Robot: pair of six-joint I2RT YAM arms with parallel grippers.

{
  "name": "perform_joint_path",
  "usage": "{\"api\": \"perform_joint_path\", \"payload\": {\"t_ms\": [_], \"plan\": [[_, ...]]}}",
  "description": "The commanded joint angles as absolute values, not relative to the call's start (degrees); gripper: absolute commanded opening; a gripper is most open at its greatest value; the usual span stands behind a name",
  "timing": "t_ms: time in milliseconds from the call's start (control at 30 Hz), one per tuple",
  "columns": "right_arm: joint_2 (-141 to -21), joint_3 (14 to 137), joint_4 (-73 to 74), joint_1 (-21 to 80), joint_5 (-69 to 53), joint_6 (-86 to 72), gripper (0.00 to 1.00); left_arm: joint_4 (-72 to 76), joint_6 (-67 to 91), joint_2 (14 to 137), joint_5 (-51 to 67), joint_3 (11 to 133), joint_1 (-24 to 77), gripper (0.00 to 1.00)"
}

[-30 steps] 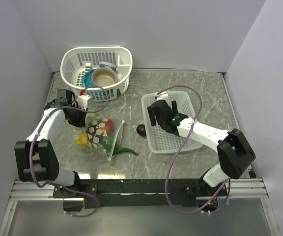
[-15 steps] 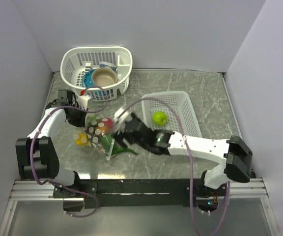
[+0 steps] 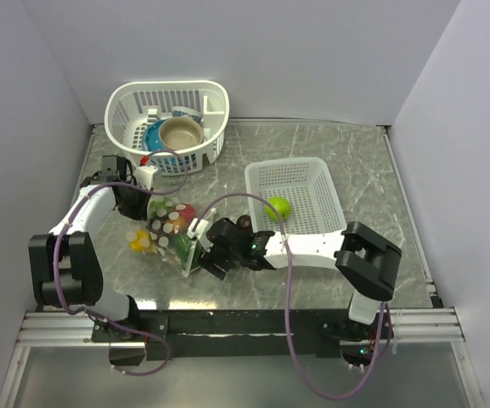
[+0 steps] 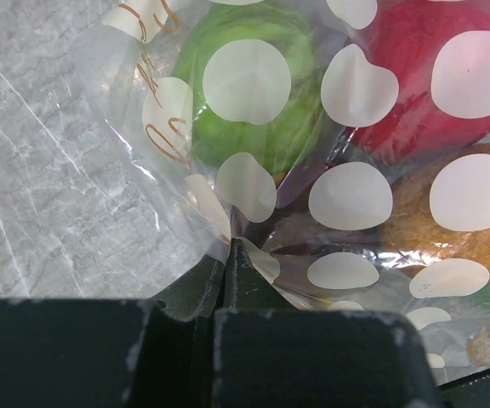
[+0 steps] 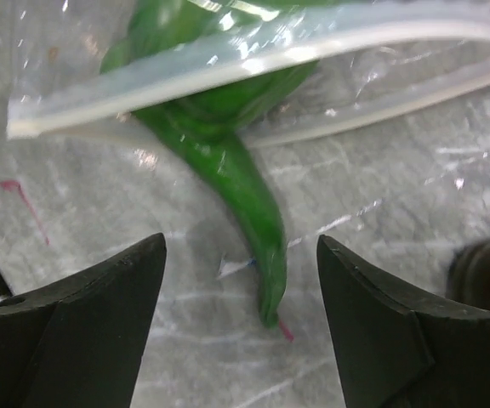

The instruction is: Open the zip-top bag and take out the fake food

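The zip-top bag (image 3: 170,225) lies left of centre, its zip strip (image 5: 253,51) open, with red (image 4: 432,76), green (image 4: 245,85), orange (image 4: 449,204) and yellow (image 3: 139,241) fake food inside. My left gripper (image 3: 140,202) is shut on the bag's far corner (image 4: 228,246). My right gripper (image 3: 211,255) is open at the bag's mouth, its jaws (image 5: 241,246) on either side of a green pepper (image 5: 236,178) that sticks out of the bag onto the table. A dark maroon piece (image 3: 243,223) lies beside it. A lime-green fruit (image 3: 277,206) sits in the white mesh tray (image 3: 313,234).
A white basket (image 3: 168,87) holding a bowl (image 3: 181,132) stands at the back left, close behind the left arm. The mesh tray lies right of the bag. Walls close in the table on the left, back and right.
The right arm left the lime-green fruit in the mesh tray and swung left and down to the bag's mouth. The left gripper and the bag stayed put.
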State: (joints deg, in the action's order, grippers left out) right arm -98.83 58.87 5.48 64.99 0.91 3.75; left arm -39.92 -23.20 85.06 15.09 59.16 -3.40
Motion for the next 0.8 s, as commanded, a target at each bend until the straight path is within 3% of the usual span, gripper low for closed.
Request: {"api": "perform_joint_path", "payload": {"t_ms": [0, 267, 367, 400, 467, 767], "plan": [[-101.42, 60.2, 0.18, 63.63, -0.7, 4.22, 0.77, -39.02, -24.17, 83.85, 14.94, 58.89, -3.16, 0.01], [-106.16, 59.59, -2.72, 63.54, -2.46, 2.55, 0.57, -39.72, -24.26, 83.5, 15.64, 59.06, -3.16, 0.01], [-106.96, 59.15, -2.64, 63.55, -3.25, 1.58, 0.32, -39.73, -24.35, 83.15, 15.47, 59.24, -3.16, 0.01], [-107.05, 59.41, -1.59, 63.54, -3.51, 1.5, 0.15, -39.9, -24.26, 83.23, 15.38, 59.33, -3.08, 0.01], [-105.3, 59.68, -0.44, 63.54, -3.96, 1.15, 0.0, -40.08, -24.26, 83.15, 15.56, 59.5, -3.16, 0.01], [-87.73, 58.18, 10.45, 63.54, 5.0, 0.62, 0.0, -39.38, -24.26, 83.49, 15.12, 59.33, -3.08, 0.01]]}}
